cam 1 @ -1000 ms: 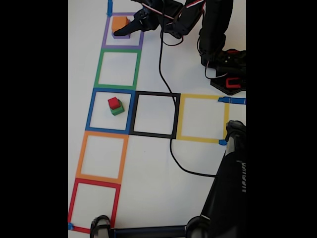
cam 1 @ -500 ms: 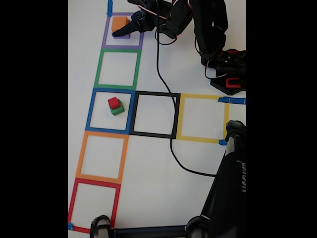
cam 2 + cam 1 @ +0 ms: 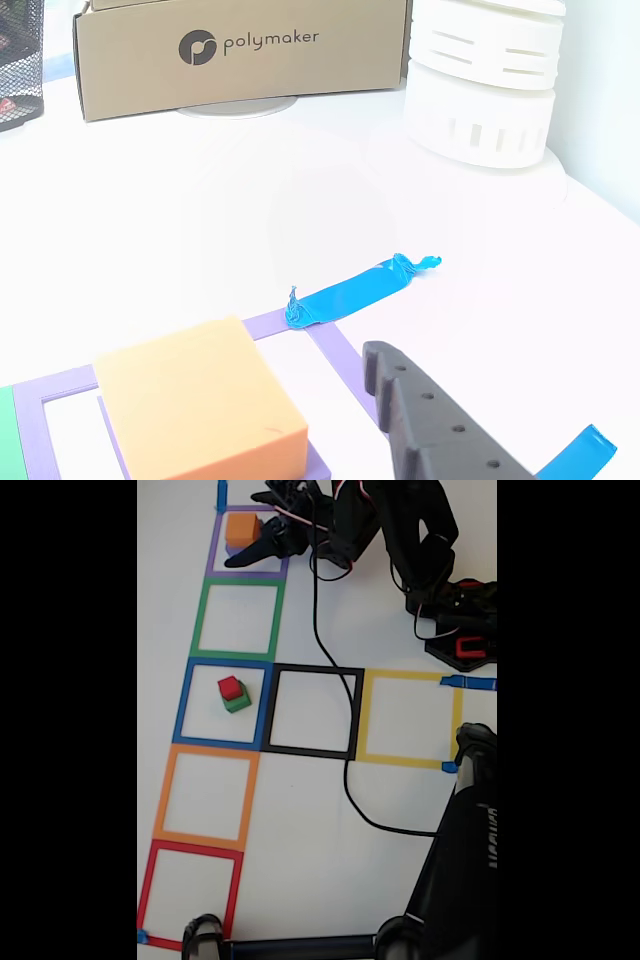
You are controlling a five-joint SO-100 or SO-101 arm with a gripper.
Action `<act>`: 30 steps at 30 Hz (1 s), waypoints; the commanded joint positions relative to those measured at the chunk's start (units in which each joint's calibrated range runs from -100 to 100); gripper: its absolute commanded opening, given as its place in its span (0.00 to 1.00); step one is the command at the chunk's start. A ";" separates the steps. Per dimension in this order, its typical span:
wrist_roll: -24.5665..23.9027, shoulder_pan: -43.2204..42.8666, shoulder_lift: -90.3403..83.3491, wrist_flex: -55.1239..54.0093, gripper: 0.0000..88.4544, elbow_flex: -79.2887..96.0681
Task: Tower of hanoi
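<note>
The black robot arm [image 3: 405,530] reaches from its base [image 3: 462,630] at the right edge of the white counter [image 3: 300,810] across to the top left corner, folded low, its wrist pointing left. Its fingers [image 3: 258,525] stand apart, one tip above and one below the right side of the orange foam cube [image 3: 242,529]; they bracket the cube, but whether they touch it cannot be told. In the other view one dark, studded finger [image 3: 425,425] lies just right of the orange cube [image 3: 195,405], a gap showing between them.

The cube sits on a flat purple block [image 3: 300,465] inside the purple tape square [image 3: 248,542] at the top of the left column. Below it come a green tape square [image 3: 238,618], then a blue tape square [image 3: 224,703] holding a small red cube [image 3: 231,688] stacked on a green cube [image 3: 238,702], then orange [image 3: 205,796] and red [image 3: 190,893] tape squares. A black tape square [image 3: 313,711] and a yellow one [image 3: 410,718] run rightwards from the blue one. A black cable [image 3: 340,730] trails from the arm across the black square. Beyond the purple square are a crumpled strip of blue tape [image 3: 355,290], a brown cardboard box [image 3: 240,50] and a white slotted cylinder [image 3: 485,85].
</note>
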 commanded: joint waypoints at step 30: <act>0.00 -2.86 3.69 -1.13 0.41 -3.85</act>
